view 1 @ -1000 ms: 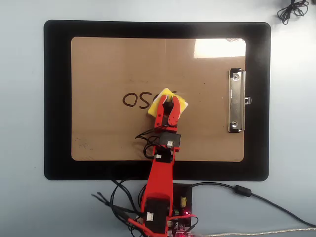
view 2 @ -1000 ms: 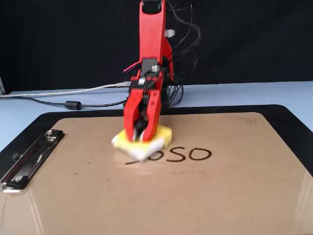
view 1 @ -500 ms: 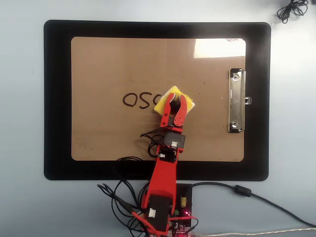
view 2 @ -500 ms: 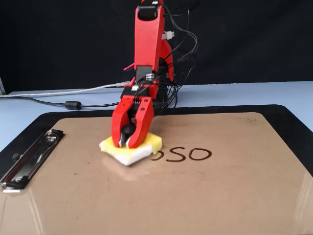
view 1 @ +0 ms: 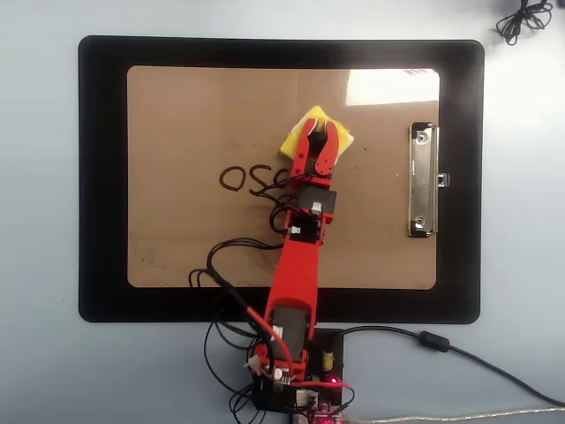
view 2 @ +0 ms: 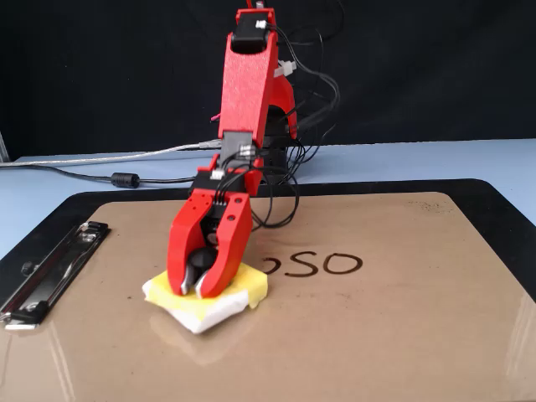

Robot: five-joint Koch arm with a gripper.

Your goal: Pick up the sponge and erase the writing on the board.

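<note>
The yellow sponge (view 1: 294, 141) with its white edge lies flat on the tan board (view 1: 177, 106), above the right end of the writing in the overhead view. My red gripper (view 1: 320, 128) is shut on the black knob in the sponge's centre. The dark brown writing (view 1: 250, 179) reads like "oso", and its right end is covered by my arm. In the fixed view the sponge (view 2: 247, 286) sits in front and to the left of the writing (view 2: 314, 265), with the gripper (view 2: 192, 291) pressing down on it. The board (view 2: 377, 335) reflects light near its front.
The board lies on a larger black mat (view 1: 97, 177). Its silver clip (view 1: 424, 181) is at the right in the overhead view and at the left in the fixed view (view 2: 50, 272). My arm's base (view 1: 291, 389) and cables (view 1: 441, 343) sit below the mat. A coiled black cable (view 1: 521, 18) lies at the top right.
The gripper has dragged the sponge off the end of the writing, upward in the overhead view and toward the camera in the fixed view. The arm has stretched further out.
</note>
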